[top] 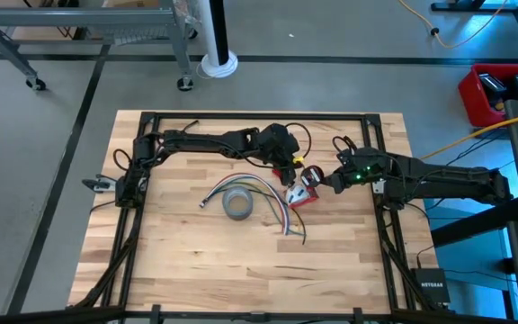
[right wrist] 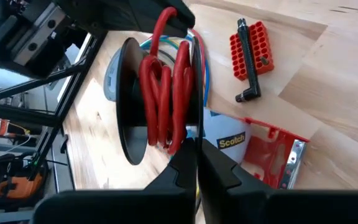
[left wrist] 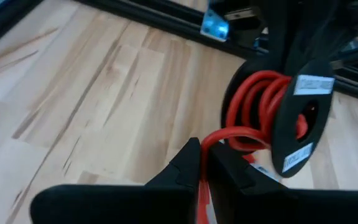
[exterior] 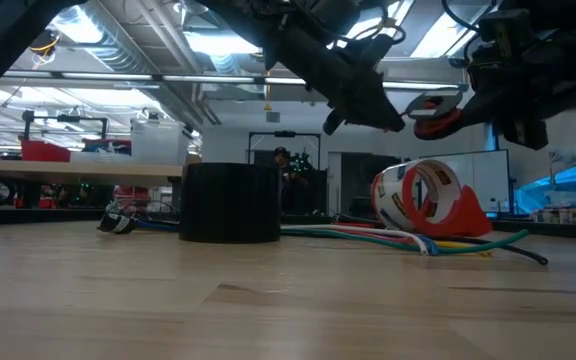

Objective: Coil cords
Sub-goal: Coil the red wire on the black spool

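Note:
A black spool (right wrist: 129,106) wound with the red cord (right wrist: 163,93) hangs above the table's middle, between my two grippers. My left gripper (left wrist: 202,163) reaches in from the table's left and is shut on the red cord's loose run where it leaves the spool (left wrist: 303,118). My right gripper (right wrist: 197,155) comes from the table's right and is shut on the spool. In the high view both grippers meet at the spool (top: 311,174). In the low view the spool (exterior: 433,110) hangs clear of the table. My left gripper pinches the red cord's loose run (left wrist: 219,135) between its two fingers, a short way from the windings. The fingers slant down from the table's left. The cord bends from the fingertips up into the spool's windings, clear of the table. My right gripper pinches the rim of one black flange (right wrist: 200,134) of the spool between its two fingers. The fingers slant down from the table's right. The spool is lifted clear of the table.
A grey tape roll (top: 238,205) stands on the table left of the grippers. A bundle of coloured wires (top: 272,193) runs past it. A red tape dispenser (top: 301,196) sits below the spool, and a red bit holder with a black tool (right wrist: 250,53) lies nearby.

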Controlling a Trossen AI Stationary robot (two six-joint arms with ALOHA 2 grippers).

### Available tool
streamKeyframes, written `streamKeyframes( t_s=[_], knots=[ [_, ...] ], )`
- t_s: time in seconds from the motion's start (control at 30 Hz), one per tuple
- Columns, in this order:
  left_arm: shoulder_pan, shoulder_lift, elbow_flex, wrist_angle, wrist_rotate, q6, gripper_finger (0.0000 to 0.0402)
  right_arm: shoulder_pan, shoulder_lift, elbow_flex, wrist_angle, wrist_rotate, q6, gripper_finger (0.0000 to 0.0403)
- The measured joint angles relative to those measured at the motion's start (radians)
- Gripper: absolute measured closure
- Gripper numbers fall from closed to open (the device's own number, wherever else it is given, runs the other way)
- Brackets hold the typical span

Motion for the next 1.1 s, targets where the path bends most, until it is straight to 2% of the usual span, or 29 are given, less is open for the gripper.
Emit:
streamKeyframes(
  t_s=[0.63,0.77,1.1],
  knots=[
    [-0.022,0.000,0.001,0.024,0.020,0.008,0.0386,0.000,0.000,0.000,0.031,-0.003,-0.011,0.0400],
    [-0.022,0.000,0.001,0.026,0.025,-0.001,0.0386,0.000,0.000,0.000,0.038,-0.039,-0.035,0.0400],
    [-0.022,-0.001,0.001,0.035,0.092,0.018,0.0386,0.000,0.000,0.000,0.073,-0.060,-0.064,0.0400]
  ],
)
